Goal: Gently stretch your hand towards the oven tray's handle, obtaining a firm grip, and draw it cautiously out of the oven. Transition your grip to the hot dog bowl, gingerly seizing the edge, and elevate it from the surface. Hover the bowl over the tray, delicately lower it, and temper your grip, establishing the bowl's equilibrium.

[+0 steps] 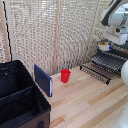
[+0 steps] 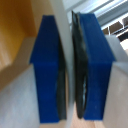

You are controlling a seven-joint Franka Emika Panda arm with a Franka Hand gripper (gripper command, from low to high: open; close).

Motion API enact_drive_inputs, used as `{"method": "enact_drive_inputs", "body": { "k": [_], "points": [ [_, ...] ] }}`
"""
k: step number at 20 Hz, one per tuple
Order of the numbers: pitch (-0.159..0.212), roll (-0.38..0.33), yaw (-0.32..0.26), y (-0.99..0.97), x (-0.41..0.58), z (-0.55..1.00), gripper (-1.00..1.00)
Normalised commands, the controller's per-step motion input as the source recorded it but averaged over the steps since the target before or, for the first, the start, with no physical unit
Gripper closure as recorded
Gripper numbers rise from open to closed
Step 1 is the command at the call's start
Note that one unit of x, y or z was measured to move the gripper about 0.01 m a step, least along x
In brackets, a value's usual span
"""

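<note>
Plenty of open table [image 1: 90, 102] in front of the tray [image 1: 107, 62], which sticks out with its handle [image 1: 94, 73] at the front edge. The red cup [image 1: 65, 75] is well apart. The gripper [image 2: 69, 70] has its jaws narrow, pinching the bowl [image 1: 103, 46] by its thin pale rim, up by the tray's back end. Can't tell if it's touching down.

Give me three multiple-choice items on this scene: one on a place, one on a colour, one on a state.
1. The red cup stands: A on the wire tray; B on the wooden table; C inside the black case.
2. The flat panel is: A blue; B green; C yellow.
3. The cup is: A upright; B lying on its side; C crushed flat.

Key: B, wooden boards show all around its base; A, its broad face is plainly blue; A, its open mouth faces up.
</note>
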Motion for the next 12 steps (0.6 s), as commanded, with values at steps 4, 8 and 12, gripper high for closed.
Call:
{"method": "enact_drive_inputs", "body": {
  "k": [4, 8, 12],
  "points": [
    [0.012, 0.0, -0.025, 0.0, -0.456, -0.28, 1.0],
    [0.048, -0.001, -0.06, -0.26, -0.27, -0.13, 1.0],
    [0.039, -0.002, 0.002, -0.26, -0.017, -0.22, 1.0]
  ]
}}
